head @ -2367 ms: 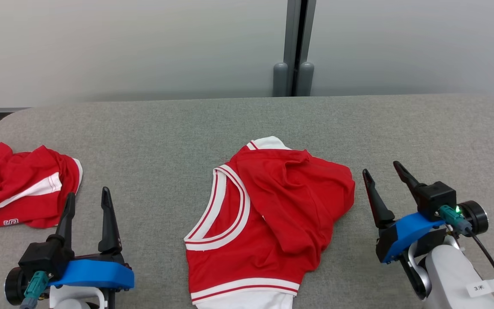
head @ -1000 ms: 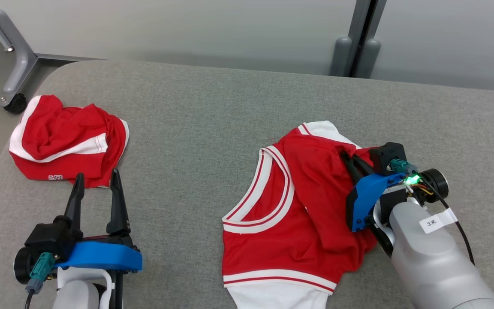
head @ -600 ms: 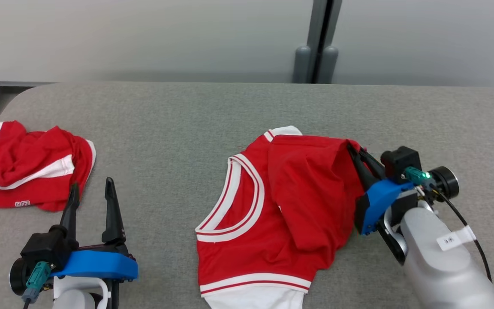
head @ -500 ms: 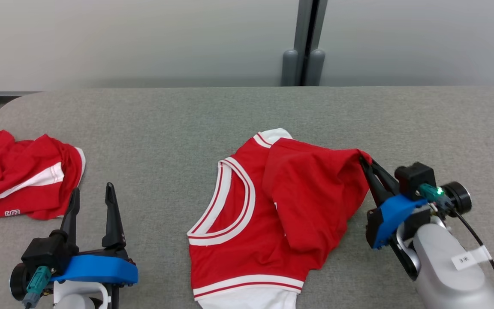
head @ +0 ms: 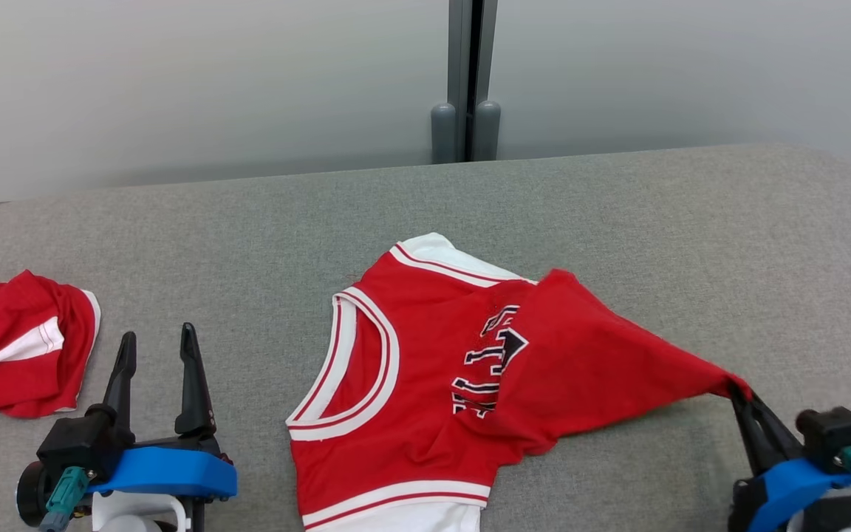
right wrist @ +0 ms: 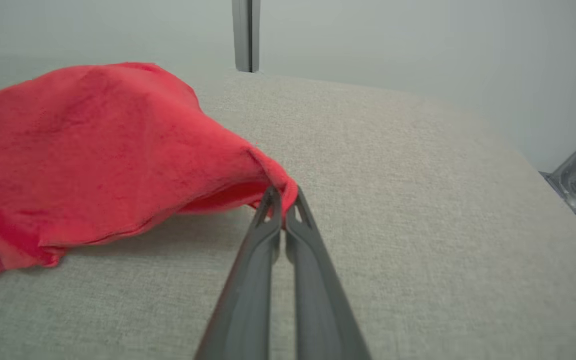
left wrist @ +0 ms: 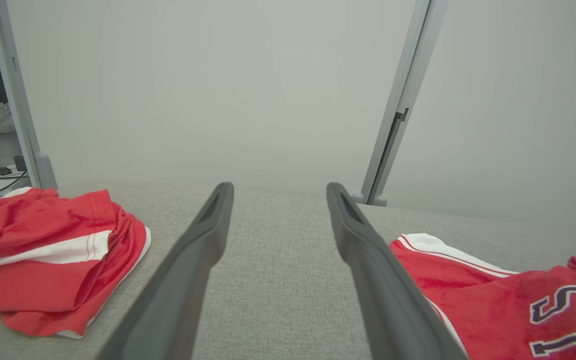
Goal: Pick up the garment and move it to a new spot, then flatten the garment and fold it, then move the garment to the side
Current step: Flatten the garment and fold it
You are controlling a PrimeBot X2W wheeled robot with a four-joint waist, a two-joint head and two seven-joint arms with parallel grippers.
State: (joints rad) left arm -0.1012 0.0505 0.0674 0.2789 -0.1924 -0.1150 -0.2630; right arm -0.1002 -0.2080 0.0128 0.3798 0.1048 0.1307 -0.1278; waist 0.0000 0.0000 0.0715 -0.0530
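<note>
Garment corner dragged rightward, right jaws pinching it.

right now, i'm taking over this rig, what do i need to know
Right gripper: jaws shut on a corner of the red sleeveless jersey with white trim, stretching it rightward.
Left gripper: jaws open, empty, over the grey fabric table.
Jersey lies mid-table, partly bunched; a crumpled red and white garment lies far left.
Done: corner grasped. Left: flatten, fold, move aside.
</note>
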